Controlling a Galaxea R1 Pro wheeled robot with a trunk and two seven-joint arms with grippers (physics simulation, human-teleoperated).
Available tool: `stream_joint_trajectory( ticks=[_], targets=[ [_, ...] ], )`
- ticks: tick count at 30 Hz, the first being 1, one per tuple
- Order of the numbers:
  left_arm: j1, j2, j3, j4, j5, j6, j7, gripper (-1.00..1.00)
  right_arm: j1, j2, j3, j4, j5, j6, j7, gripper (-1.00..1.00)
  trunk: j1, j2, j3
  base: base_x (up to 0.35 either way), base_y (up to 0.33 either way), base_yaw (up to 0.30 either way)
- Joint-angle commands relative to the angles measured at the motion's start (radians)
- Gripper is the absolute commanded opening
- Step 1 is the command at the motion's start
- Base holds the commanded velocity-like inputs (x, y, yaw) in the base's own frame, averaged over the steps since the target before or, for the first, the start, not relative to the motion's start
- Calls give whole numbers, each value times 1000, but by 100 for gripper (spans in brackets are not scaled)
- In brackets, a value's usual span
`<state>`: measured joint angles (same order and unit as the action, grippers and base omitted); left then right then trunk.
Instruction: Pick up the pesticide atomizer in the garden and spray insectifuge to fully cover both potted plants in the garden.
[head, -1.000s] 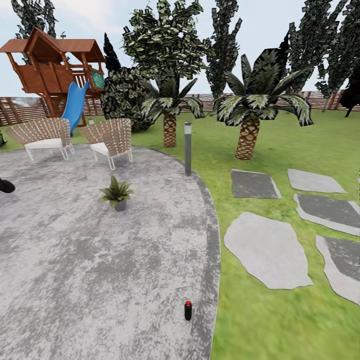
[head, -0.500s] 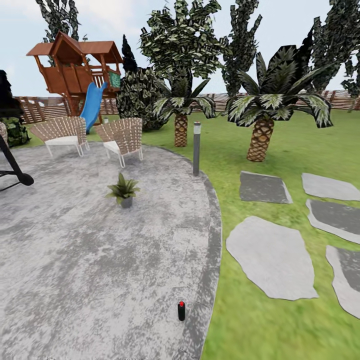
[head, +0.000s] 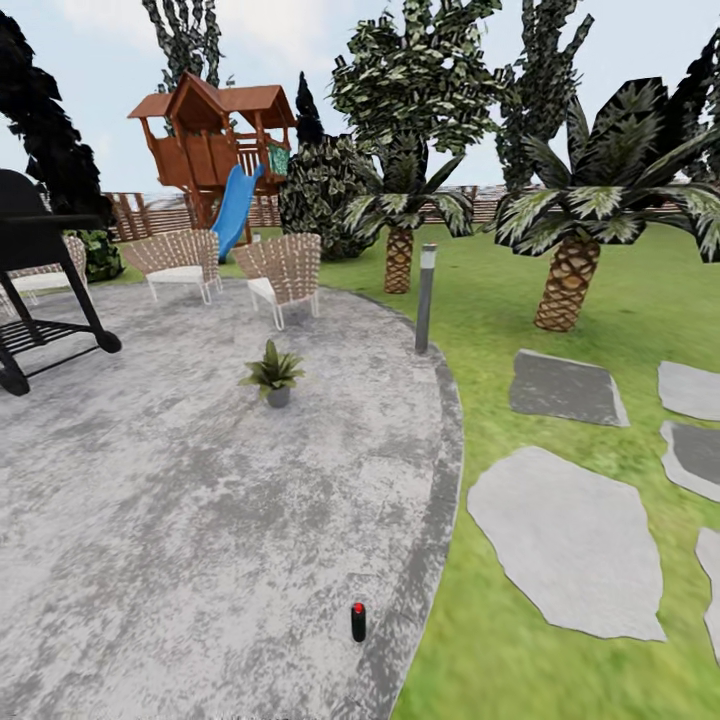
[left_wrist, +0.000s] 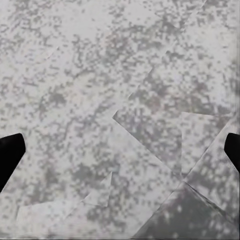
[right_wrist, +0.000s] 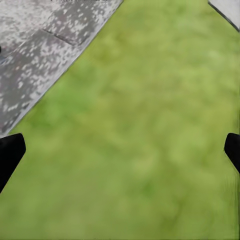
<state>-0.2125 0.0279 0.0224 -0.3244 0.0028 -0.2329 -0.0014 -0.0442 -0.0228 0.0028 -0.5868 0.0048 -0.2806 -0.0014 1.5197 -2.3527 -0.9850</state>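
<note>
Seemingly the pesticide atomizer (head: 358, 622) stands apart from wide-spread jaws.

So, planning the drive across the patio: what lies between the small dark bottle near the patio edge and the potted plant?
In the head view, only bare grey patio stone lies between the bottle and the potted plant; the bollard lamp stands off to the side.

- Your patio (head: 200, 520) reads as mottled grey stone, rough and matt; under your left gripper (left_wrist: 120, 150) it shows the same speckled grain.
- The lawn (head: 560, 300) looks like soft, matt grass, and it is blurred below your right gripper (right_wrist: 120, 150).
- The playhouse (head: 215, 135) looks like reddish-brown wood, with a smooth blue slide (head: 235, 210).
- The chairs (head: 285, 270) look woven, like wicker.
- The grill (head: 45, 270) is matt black.
- The stepping stones (head: 570, 545) are flat, dull grey.
</note>
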Motion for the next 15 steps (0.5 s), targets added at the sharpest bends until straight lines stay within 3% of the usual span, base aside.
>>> stream_joint_trajectory(
  ticks=[1,15],
  targets=[
    [-1,0,2,1,0,-3,0,100,0,0,0,1,1,-3,0,100,0,0,-1,0,-270,268],
    [-1,0,2,1,0,-3,0,100,0,0,0,1,0,-3,0,100,0,0,-1,0,-270,268]
  ],
)
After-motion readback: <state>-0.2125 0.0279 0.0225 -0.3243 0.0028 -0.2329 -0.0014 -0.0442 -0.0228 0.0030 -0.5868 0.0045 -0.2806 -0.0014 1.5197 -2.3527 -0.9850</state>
